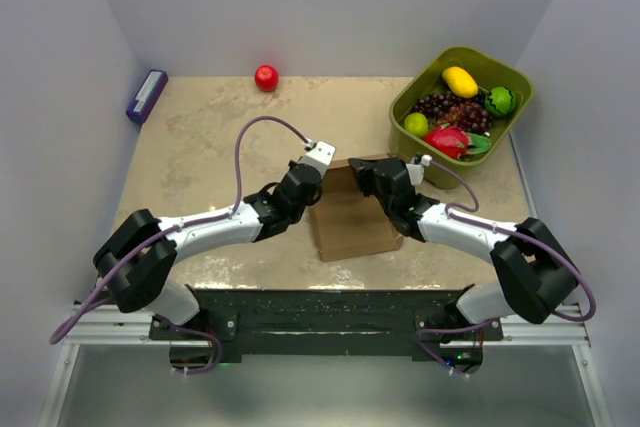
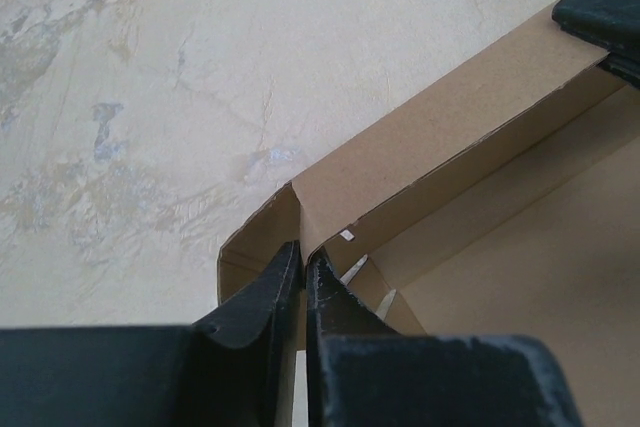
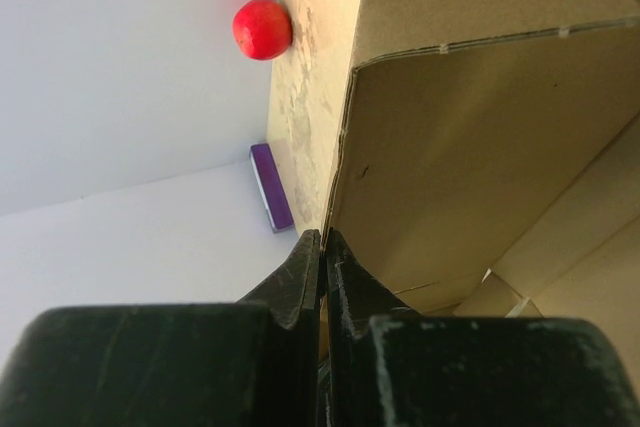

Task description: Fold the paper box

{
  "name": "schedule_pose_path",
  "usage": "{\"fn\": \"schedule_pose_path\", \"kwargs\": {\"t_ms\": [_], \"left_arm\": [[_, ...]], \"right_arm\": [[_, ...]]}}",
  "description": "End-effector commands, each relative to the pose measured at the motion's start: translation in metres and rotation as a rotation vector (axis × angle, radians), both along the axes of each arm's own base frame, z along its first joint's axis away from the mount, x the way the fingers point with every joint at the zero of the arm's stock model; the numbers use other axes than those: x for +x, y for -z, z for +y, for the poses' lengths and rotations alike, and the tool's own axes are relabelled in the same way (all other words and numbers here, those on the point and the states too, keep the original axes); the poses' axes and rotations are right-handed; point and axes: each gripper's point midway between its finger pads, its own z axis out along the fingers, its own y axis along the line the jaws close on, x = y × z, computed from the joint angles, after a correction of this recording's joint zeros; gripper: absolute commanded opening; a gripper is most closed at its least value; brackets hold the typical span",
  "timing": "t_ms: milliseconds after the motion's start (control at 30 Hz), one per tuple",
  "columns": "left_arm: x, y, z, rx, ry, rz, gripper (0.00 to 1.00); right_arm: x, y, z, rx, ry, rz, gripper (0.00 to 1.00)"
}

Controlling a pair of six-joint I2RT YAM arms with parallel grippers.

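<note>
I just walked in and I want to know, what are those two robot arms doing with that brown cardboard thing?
They're folding the paper box in the middle of the table. The left claw is pinched shut on a raised cardboard wall at one corner, and the right claw is pinched on the same wall. Some sides stand up already, but the box isn't finished. A green bin of fruit sits nearby.

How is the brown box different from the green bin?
The box is brown cardboard; the bin is green. The bin is full of fruit; the box looks empty. The left gripper and right gripper pinch the box, not the bin. Both sit on the table.
</note>
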Motion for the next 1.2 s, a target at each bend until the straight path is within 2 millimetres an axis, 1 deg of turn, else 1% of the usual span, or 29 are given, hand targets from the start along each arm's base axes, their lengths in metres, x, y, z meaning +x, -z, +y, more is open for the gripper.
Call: {"fn": "schedule_pose_path", "kwargs": {"t_ms": [0,133,267,333,500,700,833,967,1000,1067,1100,1167], "left_arm": [[0.007,-0.028,0.000,-0.075,-0.038,-0.064,0.06],[0.001,-0.024,0.013,-0.046,-0.057,-0.057,0.06],[-0.006,-0.023,0.031,-0.023,-0.096,-0.054,0.06],[-0.010,-0.022,0.037,-0.022,-0.111,-0.050,0.06],[-0.020,-0.027,0.046,-0.041,-0.113,-0.038,0.06],[-0.033,-0.025,0.060,-0.036,-0.131,0.001,0.09],[-0.042,-0.020,0.070,-0.023,-0.154,0.026,0.10],[-0.047,-0.021,0.074,-0.030,-0.152,0.040,0.13],[-0.048,-0.022,0.072,-0.035,-0.139,0.041,0.16],[-0.052,-0.023,0.063,-0.063,-0.082,0.052,0.21],[-0.052,-0.025,0.060,-0.075,-0.063,0.049,0.25],[-0.055,-0.026,0.056,-0.090,-0.036,0.053,0.29]], "right_arm": [[0.003,0.006,-0.013,-0.035,0.072,0.001,0.00],[0.003,0.008,-0.017,-0.048,0.086,0.008,0.00],[0.002,0.010,-0.020,-0.054,0.096,0.014,0.00],[0.001,0.011,-0.023,-0.062,0.104,0.017,0.00],[0.001,0.011,-0.025,-0.070,0.113,0.019,0.00],[0.001,0.013,-0.027,-0.076,0.121,0.023,0.00],[0.000,0.015,-0.027,-0.077,0.121,0.027,0.00],[0.001,0.015,-0.026,-0.080,0.119,0.028,0.00],[0.001,0.016,-0.027,-0.080,0.120,0.028,0.00],[0.001,0.017,-0.027,-0.082,0.120,0.030,0.00],[0.001,0.017,-0.027,-0.082,0.120,0.030,0.00],[0.001,0.017,-0.026,-0.080,0.121,0.030,0.00]]}}
